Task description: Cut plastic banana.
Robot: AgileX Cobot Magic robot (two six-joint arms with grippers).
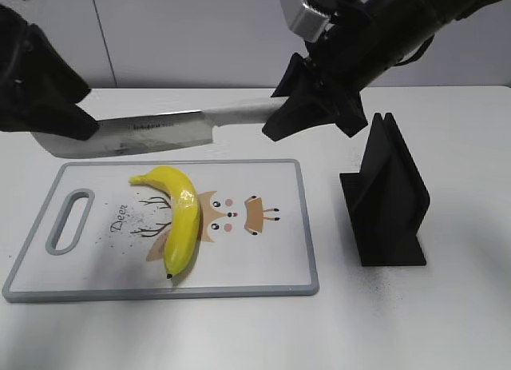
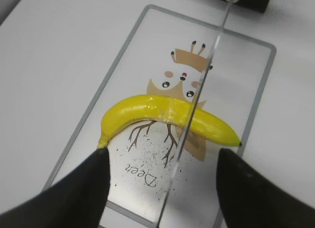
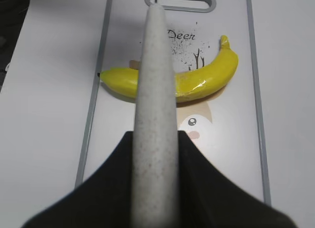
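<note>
On the cutting board (image 1: 271,226), lower left of frame: plastic banana (image 1: 180,218) lies whole.
Right gripper (image 1: 307,110): clamped on the cleaver (image 1: 152,132) handle, blade above the banana.
Left gripper (image 2: 157,188): spread wide, empty.
Progress: knife positioned; cut itself remains.

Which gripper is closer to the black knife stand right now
Right. The right gripper, clamped on the knife handle, hangs just up-left of the black knife stand; the left gripper sits far across the table.

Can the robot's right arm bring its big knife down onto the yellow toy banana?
Probably yes. The right gripper holds the silver knife above the glossy yellow plastic banana, and nothing lies between them on the white cutting board.
</note>
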